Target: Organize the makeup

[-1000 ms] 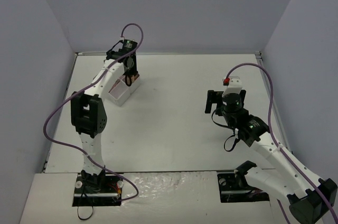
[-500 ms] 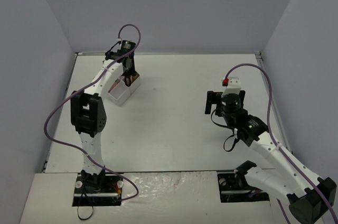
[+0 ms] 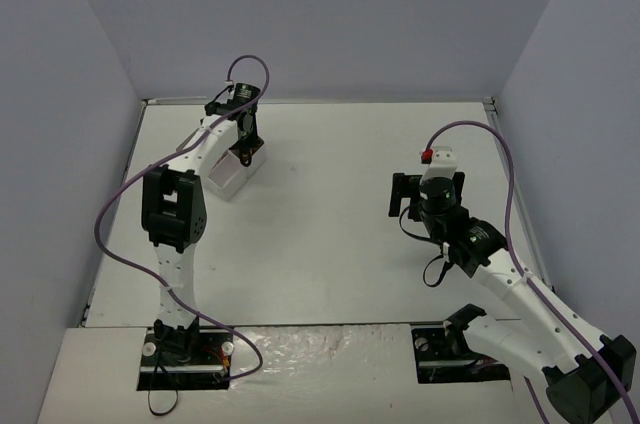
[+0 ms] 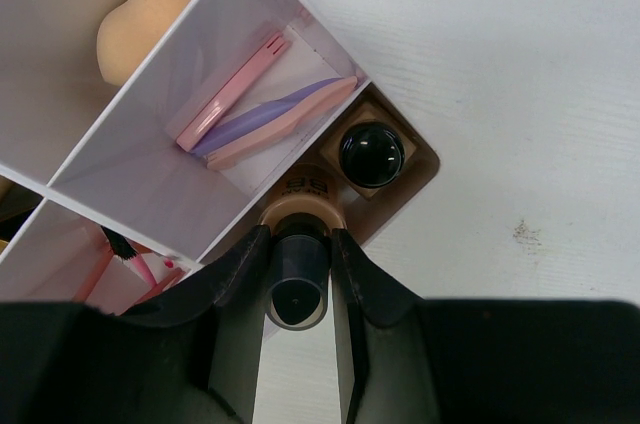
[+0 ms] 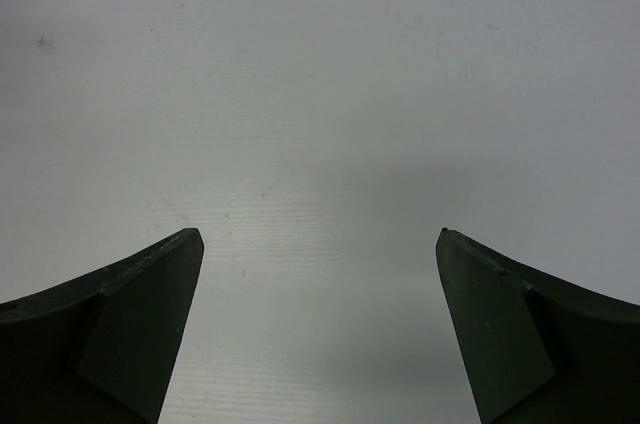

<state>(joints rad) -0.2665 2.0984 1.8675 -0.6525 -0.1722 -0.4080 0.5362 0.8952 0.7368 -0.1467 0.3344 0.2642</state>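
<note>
My left gripper [image 4: 298, 236] is shut on the dark cap of a tan bottle [image 4: 302, 206], which stands upright at the corner compartment of the white box [image 4: 150, 159]. A second tan bottle with a round black cap [image 4: 372, 154] stands in that same compartment. Pink and purple sticks [image 4: 265, 114] lie in the compartment beside it, and a beige sponge [image 4: 148, 19] lies in another. In the top view the left gripper [image 3: 245, 134] hangs over the box [image 3: 226, 179] at the far left. My right gripper [image 3: 427, 192] [image 5: 318, 235] is open over bare table.
Grey walls close in the white table [image 3: 330, 214] on the left, back and right. A fourth compartment of the box holds pink items and a dark brush tip [image 4: 128, 256]. The right arm stands at the right-hand side.
The left arm has shifted a little, its elbow moving slightly right while the gripper stays over the box. The right arm has not moved.
</note>
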